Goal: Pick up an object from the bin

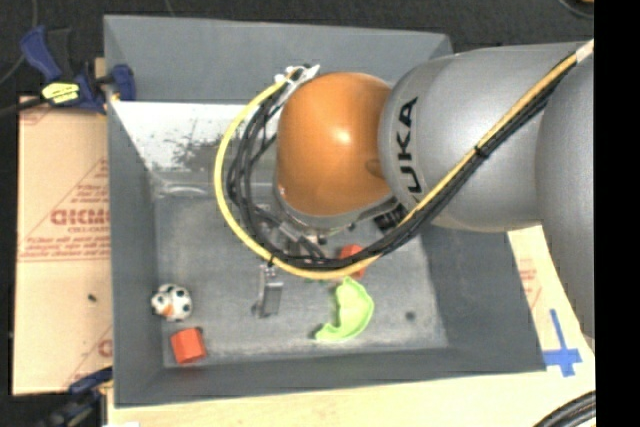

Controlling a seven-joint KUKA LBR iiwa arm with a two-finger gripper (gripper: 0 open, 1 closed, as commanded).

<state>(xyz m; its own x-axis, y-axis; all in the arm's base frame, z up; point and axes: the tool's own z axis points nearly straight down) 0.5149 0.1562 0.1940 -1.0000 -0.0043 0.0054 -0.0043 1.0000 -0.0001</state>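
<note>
1. A silver robot arm [480, 145] with a rounded orange cover [325, 150] and looped cables [240, 205] reaches from the right into a grey metal bin [130, 215].
2. The tool [268, 293] hangs low over bare floor near the middle of the bin's near side. I cannot tell whether it is wide or narrow.
3. Closest to it, just to its right, lies a curved green piece [347, 313].
4. Well to its left, in the near left corner, sit a small white, black and orange ball [171, 302] and, just nearer, an orange-red block [187, 344].
</note>
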